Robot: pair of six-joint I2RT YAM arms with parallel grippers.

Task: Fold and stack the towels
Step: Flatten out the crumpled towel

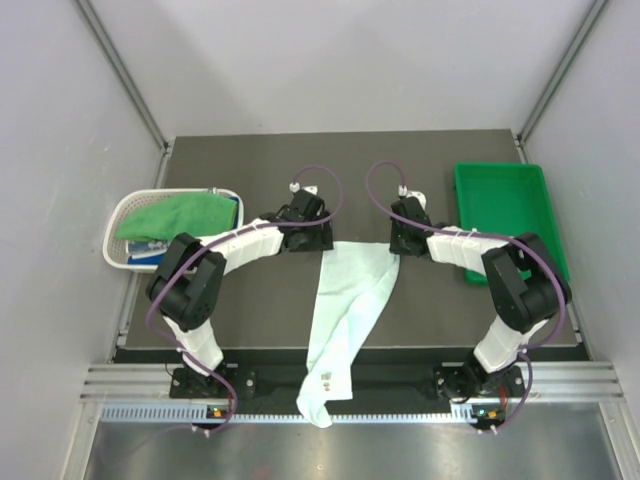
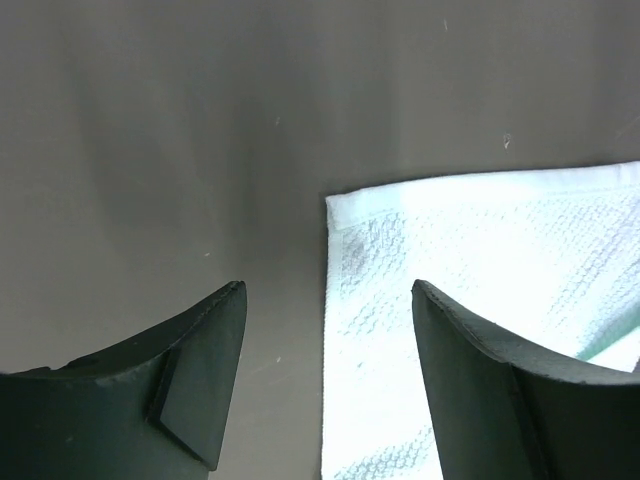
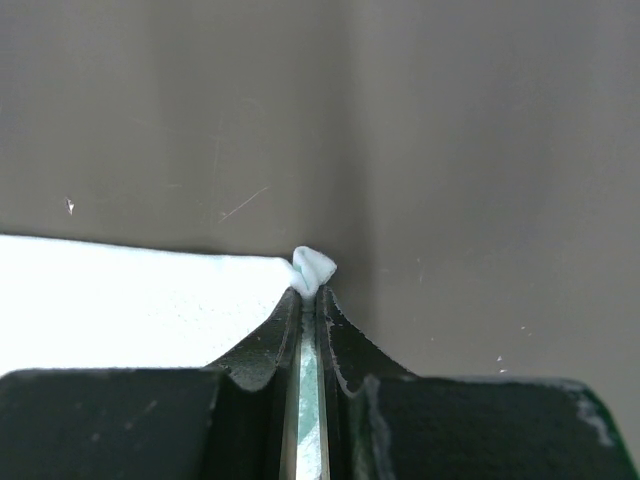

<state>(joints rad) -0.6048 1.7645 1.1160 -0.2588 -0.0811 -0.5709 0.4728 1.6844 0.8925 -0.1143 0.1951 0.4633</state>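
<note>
Left gripper [image 2: 330, 300] is spread wide and empty over one far corner of the pale mint terry towel [image 1: 345, 300], which is draped off the near edge of the dark tabletop [image 1: 250, 310] at bottom centre. The other corner is clamped by the right gripper [image 3: 312, 295]. Spreading is judged in hand, and a regrasp is called for. Nothing is blocked by the white mesh basket [image 1: 112, 240] at left or the green plastic tray [image 1: 500, 195] at right.

Seen from above, the right arm [image 1: 500, 265] blocks the near end of the green tray [image 1: 500, 190]. In the basket [image 1: 118, 215], a green towel [image 1: 175, 215] buries all but blue slivers of whatever lies beneath. A tag [image 1: 327, 380] on the pale mint towel [image 1: 350, 290] is too small to read. At the right wrist, the right gripper [image 3: 312, 295] swallows the towel's corner but for one tuft. At the left wrist, a finger of the left gripper [image 2: 325, 290] covers part of the cloth, which runs off right and bottom.
</note>
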